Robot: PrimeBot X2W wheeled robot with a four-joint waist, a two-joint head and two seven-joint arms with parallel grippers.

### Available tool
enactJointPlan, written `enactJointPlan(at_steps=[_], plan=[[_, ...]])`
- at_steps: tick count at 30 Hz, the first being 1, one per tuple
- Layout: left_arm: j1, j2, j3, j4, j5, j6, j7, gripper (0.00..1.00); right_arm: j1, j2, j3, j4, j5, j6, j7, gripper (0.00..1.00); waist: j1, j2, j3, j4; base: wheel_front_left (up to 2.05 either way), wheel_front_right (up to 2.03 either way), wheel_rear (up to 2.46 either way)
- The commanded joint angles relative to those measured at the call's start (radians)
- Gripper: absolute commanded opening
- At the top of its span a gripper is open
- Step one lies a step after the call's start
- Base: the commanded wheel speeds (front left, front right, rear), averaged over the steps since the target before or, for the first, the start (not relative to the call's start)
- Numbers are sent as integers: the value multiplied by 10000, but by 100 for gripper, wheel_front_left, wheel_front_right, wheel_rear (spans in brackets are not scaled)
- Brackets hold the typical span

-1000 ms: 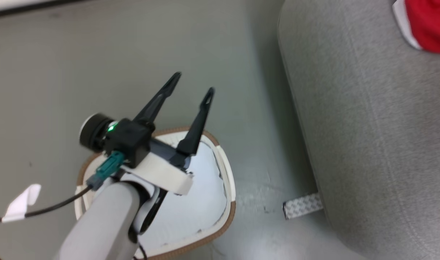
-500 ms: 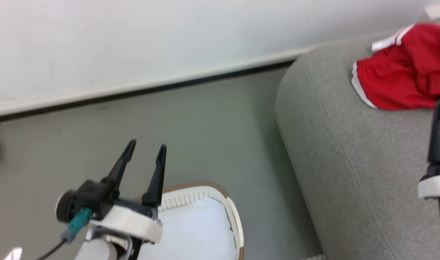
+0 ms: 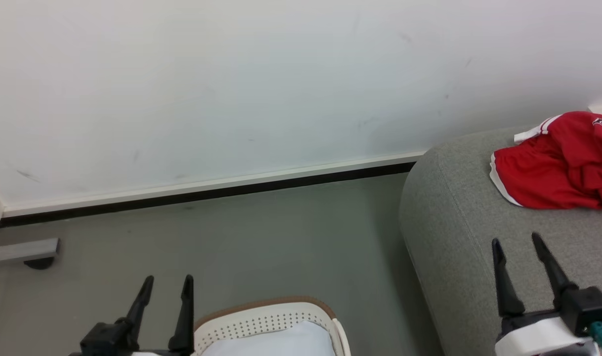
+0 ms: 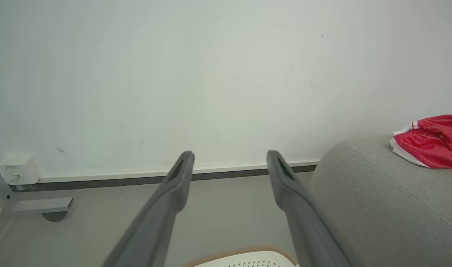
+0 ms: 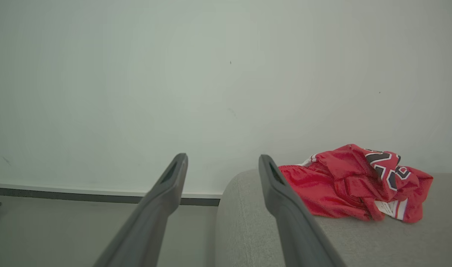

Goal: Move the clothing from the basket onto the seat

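We find open floor (image 3: 281,237) left of the seat (image 3: 459,277), bounded by wall (image 3: 232,99) behind and basket (image 3: 261,324) in front; clothing (image 3: 553,178) heaps on the seat's far part.

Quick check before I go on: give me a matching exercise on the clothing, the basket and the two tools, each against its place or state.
Things:
1 clothing
2 basket
3 left tool
4 right tool

Places or states:
A open, beside the basket's rim
B heaped on the seat
C open, in front of the seat
D white, perforated, brown-rimmed

Pairs: 1-B; 2-D; 3-A; 4-C
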Motion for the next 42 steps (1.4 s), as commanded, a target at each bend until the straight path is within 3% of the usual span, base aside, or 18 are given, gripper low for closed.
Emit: enactJointPlan(at_steps=[1, 13, 33, 34, 38, 42], plan=[[225, -59, 124, -26, 5, -22, -12, 100, 360, 66, 145, 73, 5, -25, -28, 100, 3, 0, -153, 109, 0, 0, 0], [1448, -860, 1404, -37, 517, -393, -16, 100, 1561, 317, 1378, 358, 313, -25, -28, 100, 3, 0, -617, 110, 0, 0, 0], [1472, -1498, 2149, 328, 1277, -1282, -18, 100, 1501, 326, 1277, 391, 528, -27, -28, 100, 3, 0, -661, 113, 0, 0, 0], [1413, -1510, 2110, 333, 1265, -1291, -10, 0, 1488, 337, 1276, 407, 471, 0, 2, 0, 3, 0, -659, 114, 0, 0, 0], [1484, -1639, 2075, 659, 1204, -1291, 15, 0, 1657, 345, 1281, 654, 532, 0, 42, 0, 3, 0, -657, 117, 0, 0, 0], [1318, -1671, 2215, 746, 445, -1385, 256, 0, 1622, 319, 1188, 565, 1393, -1, 212, 0, 3, 0, -637, 141, 0, 0, 0]])
